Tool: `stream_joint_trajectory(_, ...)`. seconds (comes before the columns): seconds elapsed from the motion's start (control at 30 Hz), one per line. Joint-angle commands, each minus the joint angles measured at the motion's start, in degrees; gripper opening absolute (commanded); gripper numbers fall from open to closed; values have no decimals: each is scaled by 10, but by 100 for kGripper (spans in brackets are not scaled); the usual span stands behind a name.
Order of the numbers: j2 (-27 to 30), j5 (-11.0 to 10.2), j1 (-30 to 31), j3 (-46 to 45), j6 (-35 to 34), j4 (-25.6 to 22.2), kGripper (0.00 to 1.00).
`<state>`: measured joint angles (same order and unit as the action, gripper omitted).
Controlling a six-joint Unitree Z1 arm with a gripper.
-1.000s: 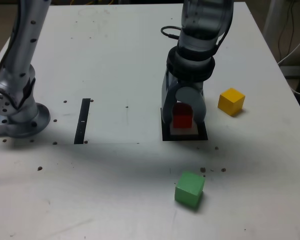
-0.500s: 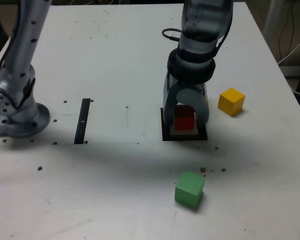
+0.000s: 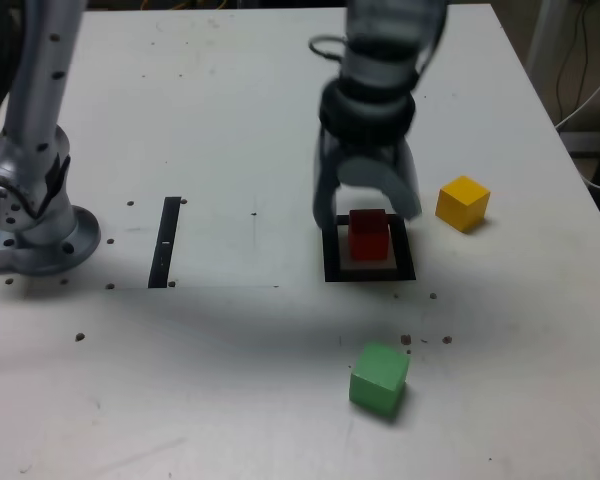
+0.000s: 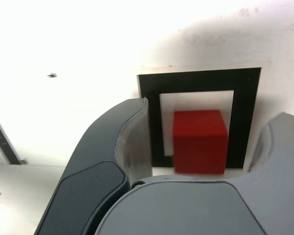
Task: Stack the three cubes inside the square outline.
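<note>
My gripper hangs above the table with its jaws spread wide and nothing between them. In the exterior view the two fingers straddle the far edge of the square outline, and their tips stand clear of everything, raised off the surface.

The red cube sits inside the outline on its white centre, alone, with no other cube on it. From my gripper it lies toward 6 o'clock in the exterior view, just below the fingertips and apart from them. In the wrist view the red cube shows between my two fingers, touching neither, and the square outline frames it on the sides I can see; the cube's near edge is blurred, so I cannot tell how squarely it sits.

The yellow cube rests on the table at about 3 o'clock from the outline in the exterior view, near it but apart. The green cube lies at 6 o'clock from the outline, well apart, toward the table's near edge. A narrow black strip lies at 9 o'clock from the outline, well apart.
</note>
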<state>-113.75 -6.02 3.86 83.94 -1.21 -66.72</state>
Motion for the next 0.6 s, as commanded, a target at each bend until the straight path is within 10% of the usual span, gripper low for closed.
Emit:
stream_joint_trajectory(0.0,24,-10,-1,2,8,-19,99)
stream_joint_trajectory(0.57,-53,-55,-18,285,293,-181,99)
